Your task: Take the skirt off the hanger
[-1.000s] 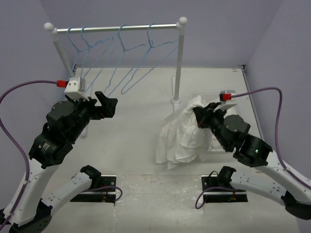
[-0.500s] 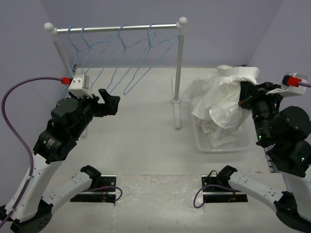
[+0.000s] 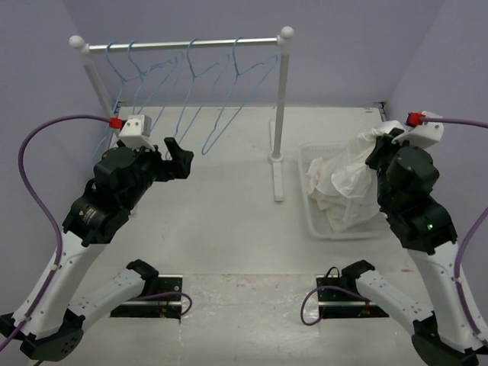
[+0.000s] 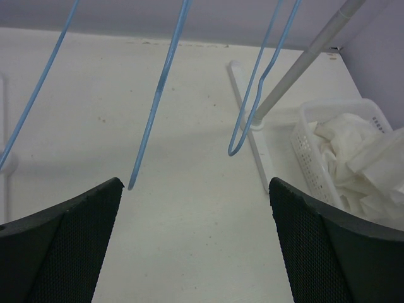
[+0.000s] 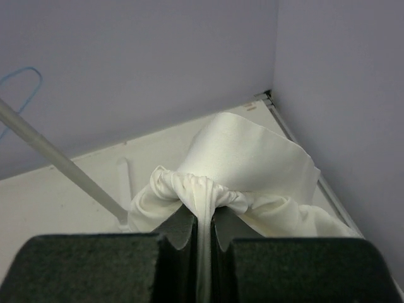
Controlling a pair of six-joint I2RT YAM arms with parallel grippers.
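Note:
The white crinkled skirt (image 3: 347, 174) hangs bunched from my right gripper (image 3: 379, 155), draping down into the clear basket (image 3: 312, 223) at the right. In the right wrist view the jaws (image 5: 203, 218) are shut on a gathered fold of the skirt (image 5: 243, 161). Several bare light-blue wire hangers (image 3: 229, 99) hang on the rack rail, and none carries the skirt. My left gripper (image 3: 177, 156) is open just in front of them with nothing between its fingers. In the left wrist view (image 4: 194, 183) hanger ends (image 4: 255, 95) dangle above the table.
The white rack has a rail (image 3: 183, 44), a right post (image 3: 280, 107) and a foot (image 3: 277, 179) just left of the basket. Other bunched white cloth (image 3: 326, 202) lies in the basket (image 4: 303, 136). Purple walls close in at the back and right.
My right arm swung the skirt from the table's middle over to the right and now holds it over the basket. The left gripper drifted slightly toward the hangers, still open.

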